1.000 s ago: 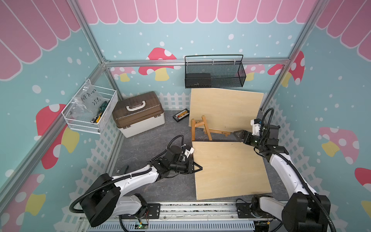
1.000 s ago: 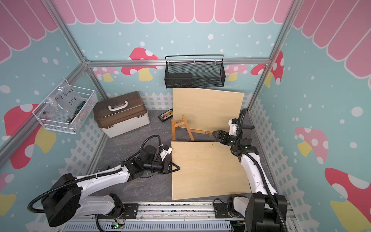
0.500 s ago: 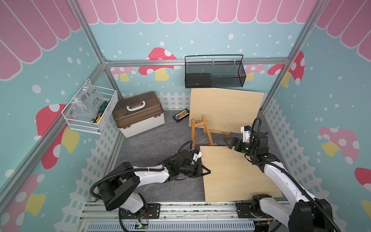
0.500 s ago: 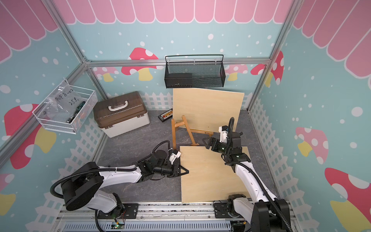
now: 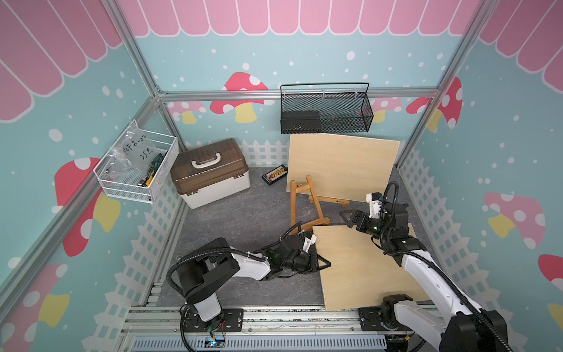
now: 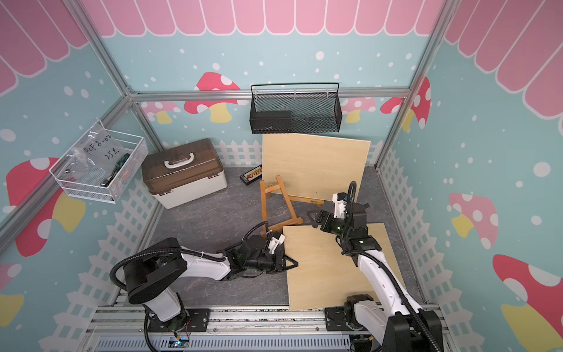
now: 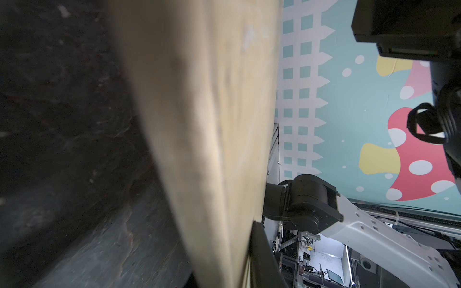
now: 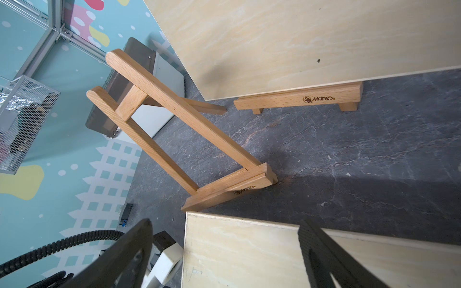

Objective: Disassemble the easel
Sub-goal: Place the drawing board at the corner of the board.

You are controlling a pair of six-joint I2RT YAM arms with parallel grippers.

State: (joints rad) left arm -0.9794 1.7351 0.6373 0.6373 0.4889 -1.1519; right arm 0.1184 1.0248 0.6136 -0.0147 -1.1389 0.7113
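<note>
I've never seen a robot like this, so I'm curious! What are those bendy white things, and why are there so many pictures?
Those are a robot's left arm and right arm, each ending in a claw. Two pictures look down from above; two come from cameras on the wrists. On the grey floor stand a wooden easel, a toolbox and a leaning board. The left claw is shut on the edge of the flat board. The right claw is open, holding nothing.

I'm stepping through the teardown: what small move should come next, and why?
Probably part the jaws of the left gripper, shut on the edge of the flat board: it seems to lie on the table, off the easel, and the right gripper hovers open near the easel.
</note>
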